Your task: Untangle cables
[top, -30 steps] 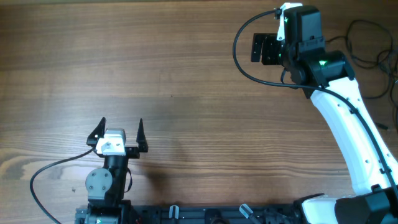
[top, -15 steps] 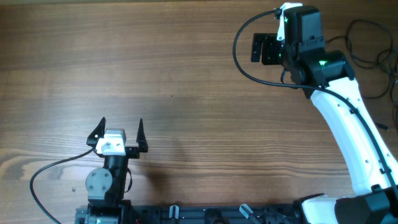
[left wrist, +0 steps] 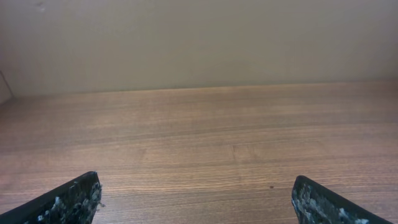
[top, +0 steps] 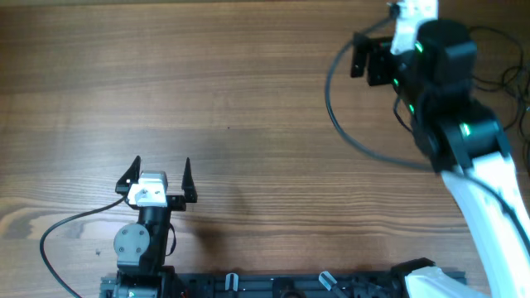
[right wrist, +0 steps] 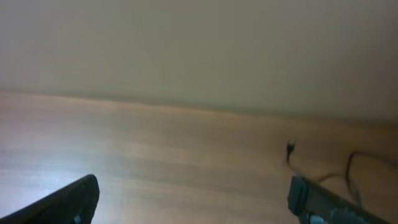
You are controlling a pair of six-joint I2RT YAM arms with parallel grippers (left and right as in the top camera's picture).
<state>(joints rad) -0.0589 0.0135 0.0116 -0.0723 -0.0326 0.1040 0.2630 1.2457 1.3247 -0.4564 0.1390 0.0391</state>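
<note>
Cables (right wrist: pixel 290 152) trail lower right in the right wrist view, just beyond the right gripper (right wrist: pixel 194 190), whose jaws are spread. Left gripper (top: pixel 159 165), equally spread, sits well apart, lower left overhead.

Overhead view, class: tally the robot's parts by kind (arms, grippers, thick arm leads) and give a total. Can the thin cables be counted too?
Arms: 2 (left arm, right arm)
Grippers: 2, both open (left gripper, right gripper)
Thick arm leads: 2 (left lead, right lead)
Total: 6
Thin cables: by the right edge, too thin and cut off to count.
</note>
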